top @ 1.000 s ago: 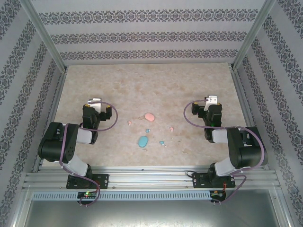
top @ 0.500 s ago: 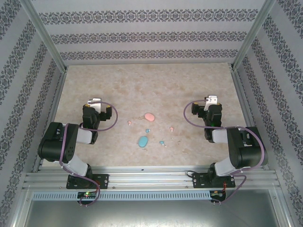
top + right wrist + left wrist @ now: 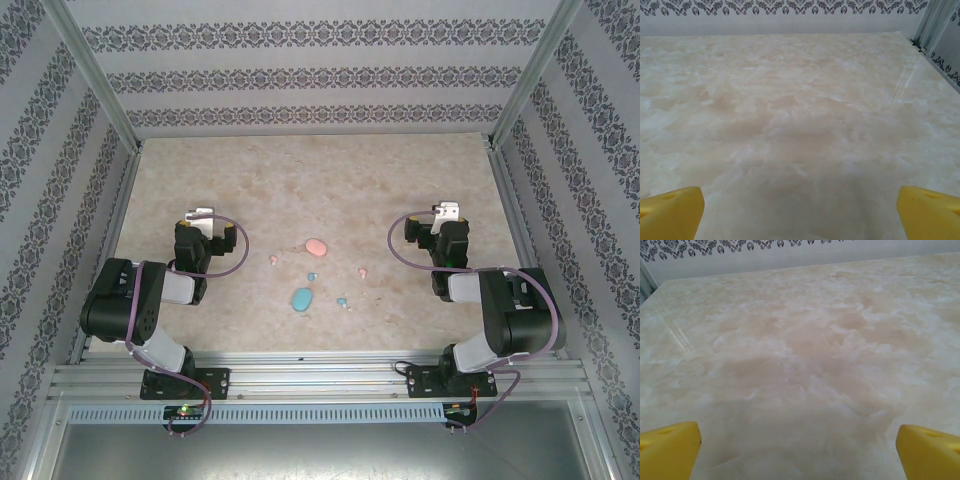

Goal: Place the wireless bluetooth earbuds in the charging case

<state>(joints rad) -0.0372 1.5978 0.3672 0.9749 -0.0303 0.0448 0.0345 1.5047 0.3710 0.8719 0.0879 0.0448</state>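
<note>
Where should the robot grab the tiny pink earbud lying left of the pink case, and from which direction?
Probably across its rounded body, straight down from above. The pink earbud lies low on the table with bare surface around it, so open jaws can straddle it; from the side they would likely scrape the table. The open left gripper is nearer.

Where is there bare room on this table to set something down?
The far half of the table, between the back wall and the pink case, is bare, as are the far corners beyond the left gripper and right gripper. It is crowded in the middle between them: pink case, blue case and scattered earbuds.
</note>
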